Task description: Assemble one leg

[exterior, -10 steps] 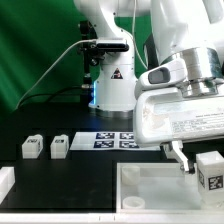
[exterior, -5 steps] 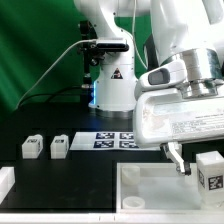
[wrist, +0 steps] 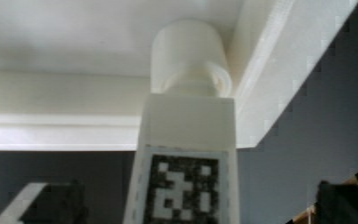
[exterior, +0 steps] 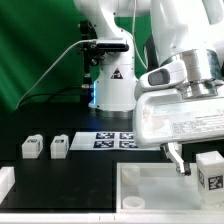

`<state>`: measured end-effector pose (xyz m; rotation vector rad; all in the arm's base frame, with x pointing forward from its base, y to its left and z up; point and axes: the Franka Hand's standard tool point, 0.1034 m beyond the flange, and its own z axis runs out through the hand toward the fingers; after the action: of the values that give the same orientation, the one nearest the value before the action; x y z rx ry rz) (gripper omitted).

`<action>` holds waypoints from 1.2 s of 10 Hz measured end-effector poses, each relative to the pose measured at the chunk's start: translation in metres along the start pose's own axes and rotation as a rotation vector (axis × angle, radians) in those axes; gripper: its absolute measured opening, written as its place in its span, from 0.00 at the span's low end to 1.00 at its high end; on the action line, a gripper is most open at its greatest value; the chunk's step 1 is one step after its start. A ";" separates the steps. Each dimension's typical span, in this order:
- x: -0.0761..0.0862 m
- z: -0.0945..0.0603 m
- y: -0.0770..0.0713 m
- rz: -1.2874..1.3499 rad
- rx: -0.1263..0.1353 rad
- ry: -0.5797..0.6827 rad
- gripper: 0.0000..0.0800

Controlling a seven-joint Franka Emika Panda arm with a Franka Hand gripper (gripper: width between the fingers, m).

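Between tool [wrist: 197, 205] fingers, spread apart: white blocky leg [exterior: 210, 172], rounded peg end, black-and-white square tag.

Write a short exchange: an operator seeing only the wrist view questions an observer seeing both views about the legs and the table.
Operator: I see one leg close up. Any others?
Observer: Two more legs sit on the black table, toward the exterior view's left.
Operator: Where does my leg show there?
Observer: At the exterior view's right edge, by the white tray, tag facing that camera.
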<state>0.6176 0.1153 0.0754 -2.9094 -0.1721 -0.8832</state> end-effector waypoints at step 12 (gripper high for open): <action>0.012 0.000 -0.001 0.044 0.115 -0.610 0.81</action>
<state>0.6272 0.1170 0.0822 -2.9562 -0.1902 0.0442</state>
